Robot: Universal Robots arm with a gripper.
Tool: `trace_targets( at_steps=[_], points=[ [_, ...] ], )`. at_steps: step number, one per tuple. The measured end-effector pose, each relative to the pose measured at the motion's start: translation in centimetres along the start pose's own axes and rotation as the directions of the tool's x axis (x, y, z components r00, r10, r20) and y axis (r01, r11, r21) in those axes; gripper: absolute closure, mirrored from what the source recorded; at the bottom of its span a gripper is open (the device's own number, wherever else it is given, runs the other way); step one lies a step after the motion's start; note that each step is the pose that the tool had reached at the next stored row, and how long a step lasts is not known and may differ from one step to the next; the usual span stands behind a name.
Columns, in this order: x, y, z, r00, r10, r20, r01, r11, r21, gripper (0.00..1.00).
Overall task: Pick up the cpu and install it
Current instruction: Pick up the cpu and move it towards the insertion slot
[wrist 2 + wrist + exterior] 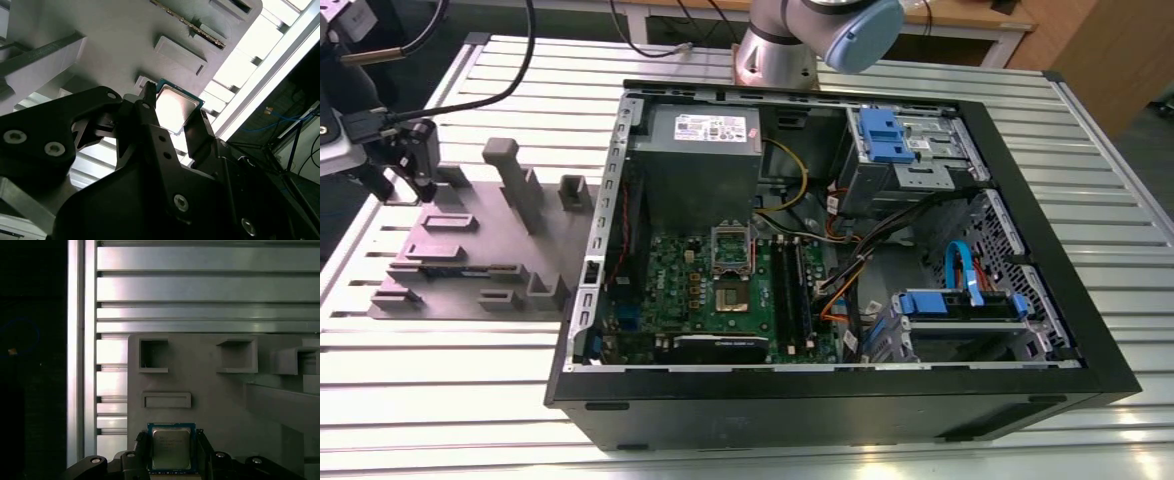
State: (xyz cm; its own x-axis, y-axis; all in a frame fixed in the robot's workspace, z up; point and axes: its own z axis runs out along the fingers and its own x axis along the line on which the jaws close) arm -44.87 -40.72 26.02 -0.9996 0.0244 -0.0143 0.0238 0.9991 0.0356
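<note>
The gripper hung at the far left of the exterior view, over the far corner of a grey fixture that lay on the slatted metal worktop. In both wrist views its black fingers were closed on the cpu, one against each of two opposite edges. The cpu was a small flat square with a silver-grey metal top that caught the light and a thin greenish rim showing round it, with faint print across the lid. It sat between the fingertips well above the fixture's pale surface, with a shallow rectangular recess in view below. In the second wrist view the cpu appeared tilted, its lid bright between the dark fingers. Well apart, toward the exterior view's right, an open computer case lay on the worktop with its green motherboard exposed.
</note>
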Motion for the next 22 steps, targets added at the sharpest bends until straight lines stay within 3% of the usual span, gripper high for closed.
trace_targets(
  at_steps=[22],
  points=[
    [-0.01, 0.03, -0.73, 1.0000, 0.000, 0.0000, 0.000, 1.0000, 0.0000, 0.53]
  ],
)
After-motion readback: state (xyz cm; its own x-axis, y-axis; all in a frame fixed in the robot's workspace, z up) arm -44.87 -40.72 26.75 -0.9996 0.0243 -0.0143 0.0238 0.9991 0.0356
